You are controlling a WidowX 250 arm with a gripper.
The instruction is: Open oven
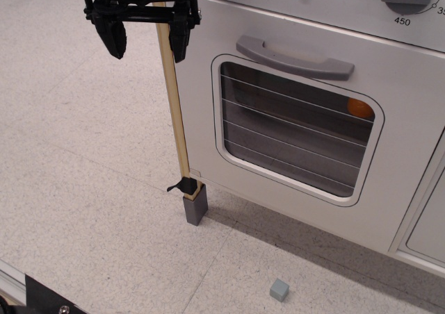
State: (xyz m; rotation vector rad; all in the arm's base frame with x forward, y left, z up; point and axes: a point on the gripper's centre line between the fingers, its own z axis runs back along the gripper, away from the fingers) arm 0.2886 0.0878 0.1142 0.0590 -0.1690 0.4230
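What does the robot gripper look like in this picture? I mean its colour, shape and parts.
The gripper is all black. A flat, wide plate with small screws forms its top, and thin bars run beneath it. Two short, thick fingers hang down, tapering to rounded tips. No cables or markings are visible, and the arm above is cut off by the frame.

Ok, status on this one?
Gripper open, up left of oven. Door shut, handle untouched. Corner post beside gripper.

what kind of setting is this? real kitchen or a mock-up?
Most likely a lab mock-up with a toy kitchen, not a real one. The oven is a light panel unit standing on a speckled floor, with a thin wooden corner post on a grey foot. A black gripper hangs open beside it.
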